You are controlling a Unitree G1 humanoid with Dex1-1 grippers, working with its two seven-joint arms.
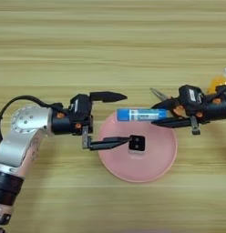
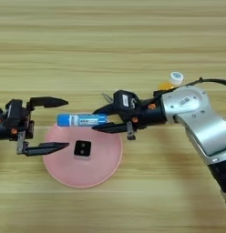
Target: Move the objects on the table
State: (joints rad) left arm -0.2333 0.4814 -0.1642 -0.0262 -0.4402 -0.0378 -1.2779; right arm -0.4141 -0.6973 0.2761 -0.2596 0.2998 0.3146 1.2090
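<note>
Table (image 1: 110, 41): big light-brown wooden top with horizontal grain stripes, filled the whole view.
Right arm (image 2: 201, 123): silver and black, came in from the right side and reached left toward the plate.
Left arm (image 1: 23, 136): silver and black too, came up from the lower left corner.
Pink plate (image 1: 153, 166): round, sat on the table around the middle, between the two grippers.
Left gripper (image 1: 121, 119): fingers were spread wide, one above the plate's far left edge, the lower one stretched over the plate with its tip right next to the cube. Wasn't holding anything.
Right gripper (image 2: 100, 119): pinched around the right end of the tube, holding it over the plate's far rim.
Blue tube (image 1: 140, 114): white label, lay level, blue end pointing at the left gripper.
Orange-drink bottle (image 2: 172, 82): white cap, mostly hidden behind the right arm, well off the plate.
Black cube (image 1: 136, 143): pale dots, sat on the plate near its center.
</note>
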